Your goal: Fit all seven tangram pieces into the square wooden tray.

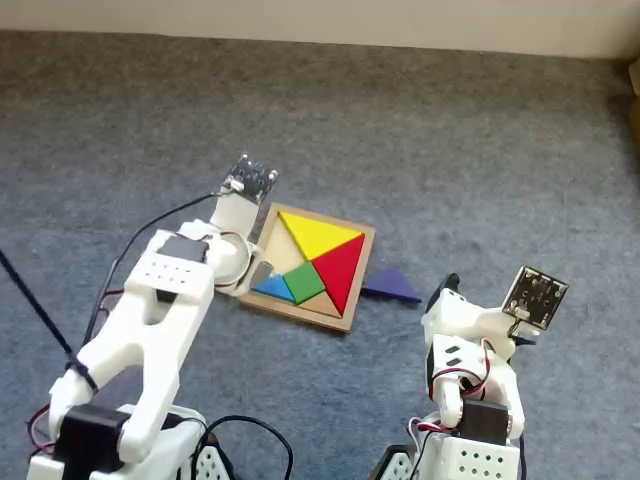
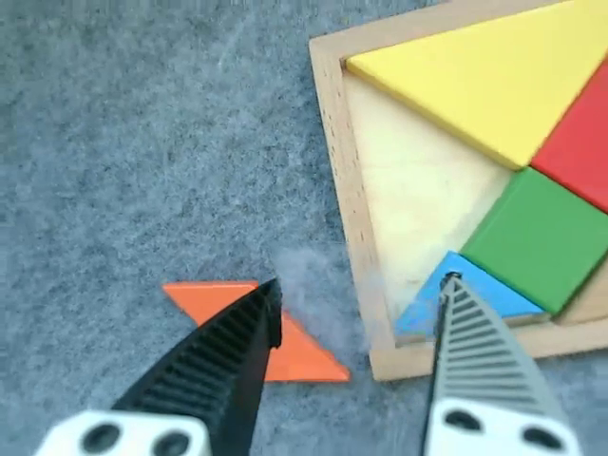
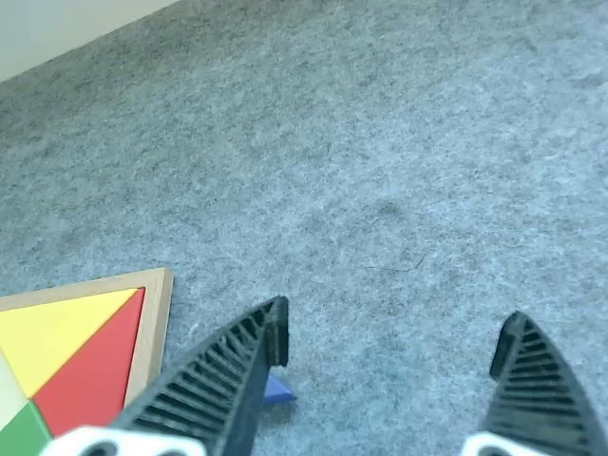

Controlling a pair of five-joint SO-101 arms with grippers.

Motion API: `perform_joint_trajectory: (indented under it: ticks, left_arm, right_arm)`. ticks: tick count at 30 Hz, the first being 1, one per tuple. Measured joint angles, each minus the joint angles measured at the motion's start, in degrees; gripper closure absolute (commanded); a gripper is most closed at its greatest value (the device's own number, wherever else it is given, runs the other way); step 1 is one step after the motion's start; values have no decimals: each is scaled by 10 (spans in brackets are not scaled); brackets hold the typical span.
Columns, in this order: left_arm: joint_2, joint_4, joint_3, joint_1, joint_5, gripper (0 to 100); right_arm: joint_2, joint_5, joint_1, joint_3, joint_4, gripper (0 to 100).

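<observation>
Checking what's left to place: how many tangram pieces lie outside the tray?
2: an orange piece beside the tray, by the left pincer, and a purple triangle beside the tray's opposite edge. More may be hidden.

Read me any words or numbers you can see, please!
None can be read: the wooden tray, the yellow triangle, the orange piece and the grey carpet are plain.
Left arm's circuit board and right arm's circuit board: any marks are too small to read.
</observation>
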Motion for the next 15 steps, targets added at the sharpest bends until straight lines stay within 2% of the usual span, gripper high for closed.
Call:
perform_joint_trajectory:
  ticks: [4, 8, 15]
  left_arm:
    - [4, 107, -67, 37, -30, 741]
    - [66, 196, -153, 61, -67, 742]
    - [213, 281, -278, 61, -141, 766]
  right_arm:
    - [0, 0, 0, 0, 0, 666]
    - [0, 0, 0, 0, 0, 666]
    - [0, 0, 0, 0, 0, 666]
